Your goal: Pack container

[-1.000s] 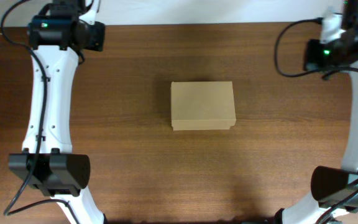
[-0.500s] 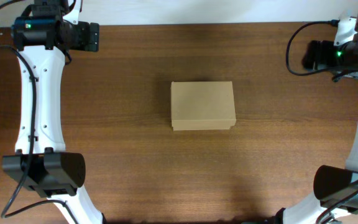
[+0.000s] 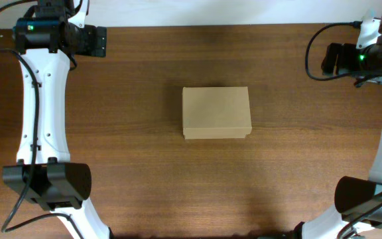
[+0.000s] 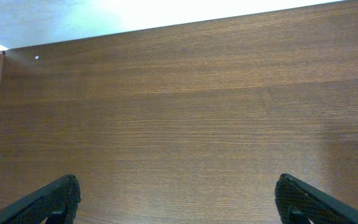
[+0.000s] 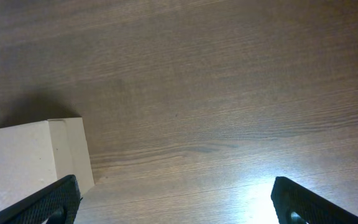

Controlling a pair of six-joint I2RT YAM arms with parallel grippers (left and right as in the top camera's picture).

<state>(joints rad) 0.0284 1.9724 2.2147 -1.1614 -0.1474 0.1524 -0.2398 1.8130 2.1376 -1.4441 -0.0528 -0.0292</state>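
The container (image 3: pixel 216 112), a plain tan cardboard box with its lid down, lies flat in the middle of the wooden table. My left gripper (image 3: pixel 93 41) is at the far left corner, well away from the box. In its wrist view the left gripper (image 4: pixel 176 190) is open over bare wood. My right gripper (image 3: pixel 331 58) is near the far right edge, also away from the box. From the right wrist, the right gripper (image 5: pixel 174 190) stands open with nothing in it. A corner of the container (image 5: pixel 23 155) shows beside the left fingertip (image 5: pixel 64 193).
The brown wooden table (image 3: pixel 138 172) runs to a white wall along its far edge (image 4: pixel 166 25). Both arm bases (image 3: pixel 48 186) stand at the near corners. Cables (image 3: pixel 310 50) loop off the right arm.
Over the last second both arms have swung outward toward the table's sides, and they have held still for the last half second. The box has not moved.
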